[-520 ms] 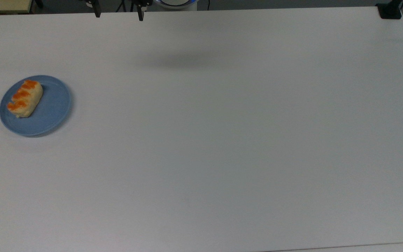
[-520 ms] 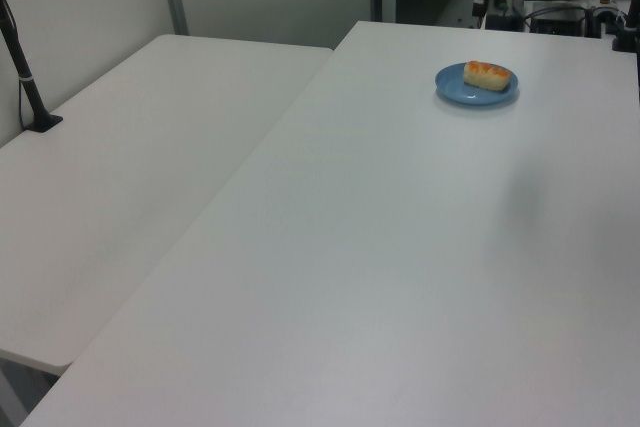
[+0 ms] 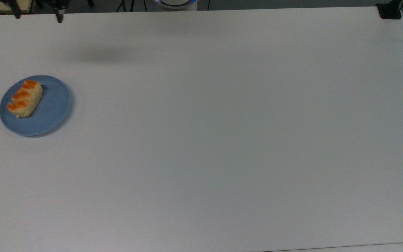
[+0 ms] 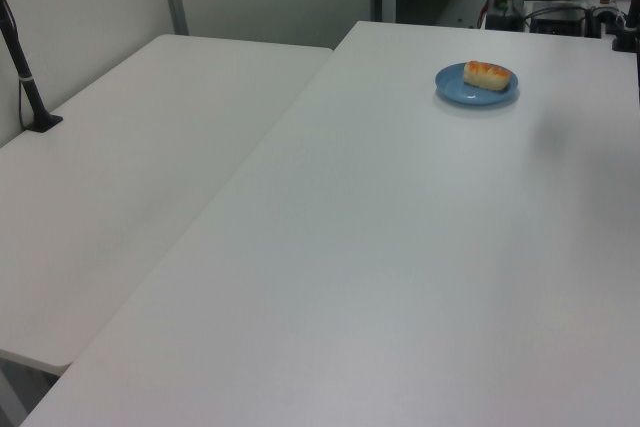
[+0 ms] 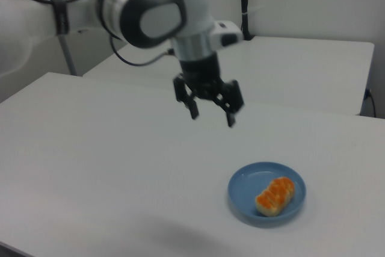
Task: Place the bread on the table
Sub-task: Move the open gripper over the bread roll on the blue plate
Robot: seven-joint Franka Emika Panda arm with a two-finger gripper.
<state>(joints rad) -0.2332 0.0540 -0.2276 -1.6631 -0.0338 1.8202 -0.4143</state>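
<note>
The bread [image 3: 25,98] is a pale-yellow bun with orange glazed patches, lying on a round blue plate [image 3: 51,112] at the top view's left. It also lies on the plate in the left view, bread [image 4: 487,75], and in the right view, bread [image 5: 275,195]. The white table [image 3: 222,133] spreads under everything. My gripper [image 5: 212,115] hangs open high above the table, up and to the left of the plate [image 5: 242,192] in the right view, holding nothing. Its two fingertips [image 3: 59,18] poke in at the top view's upper left edge.
A second white table [image 4: 140,157] adjoins on the left view's left, with a black post [image 4: 25,77] clamped to it. A black clamp [image 3: 389,11] sits at the top view's upper right corner. Cables and dark equipment [image 4: 560,7] stand behind the table's far end.
My gripper has travelled toward the top view's left, along the far edge, and its shadow on the table moved with it. Bread and plate have stayed put.
</note>
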